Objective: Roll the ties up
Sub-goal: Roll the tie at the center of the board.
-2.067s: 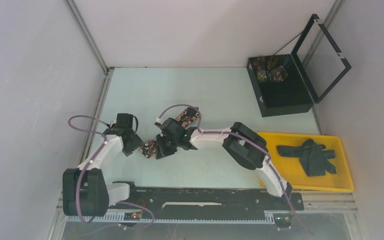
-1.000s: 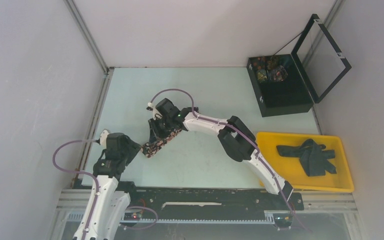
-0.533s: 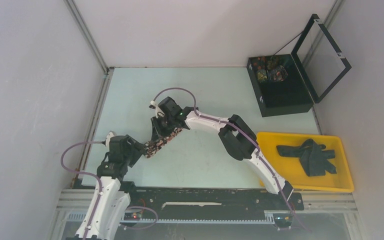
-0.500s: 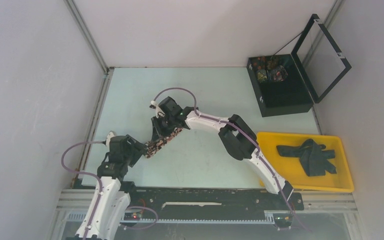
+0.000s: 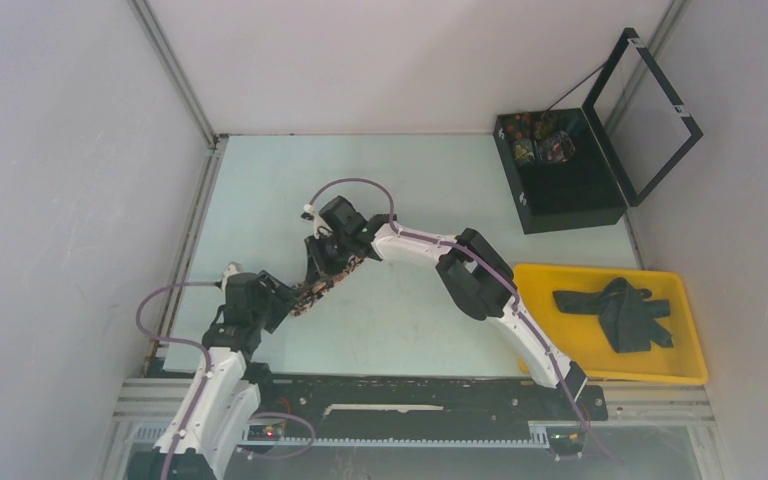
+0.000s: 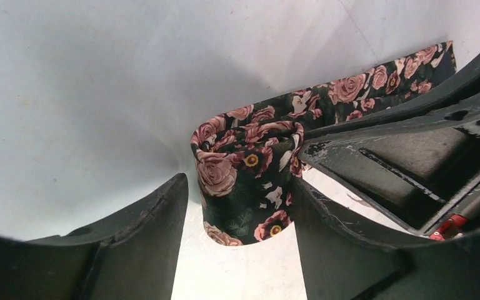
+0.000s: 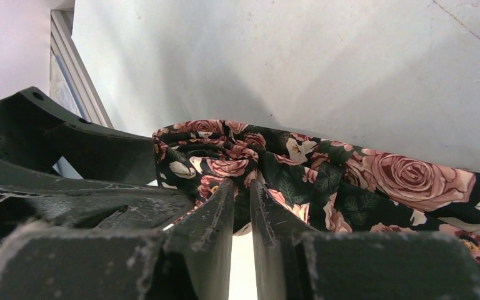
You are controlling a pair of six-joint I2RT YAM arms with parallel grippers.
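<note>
While the top ext. view is read from above, we find the floral tie point(image 5: 328, 281) on the table point(image 5: 430, 180), left of centre, its strip running 7 to 1 o'clock. The right gripper point(image 5: 322, 272) sits over the strip's mid part; the left gripper point(image 5: 278, 300) meets its 7 o'clock end. A black box point(image 5: 560, 195), lid up, stands at the 2 o'clock corner. A yellow tray point(image 5: 690, 372) w/ dark ties point(image 5: 618, 312) lies at 4 o'clock.

Left wrist view: we see the tie's looped end point(image 6: 250, 187) standing betw. the left fingers point(image 6: 144, 237), jaws wide apart, nothing clamped. The 9 o'clock finger is clear of the fabric; at the 3 o'clock one, contact can't be told. The strip runs off to 2 o'clock.

Right wrist view: we see the right fingers point(image 7: 212, 215) nearly closed, pinching a bunched fold of the tie point(image 7: 362, 181); the fabric spreads toward 3 o'clock.
</note>
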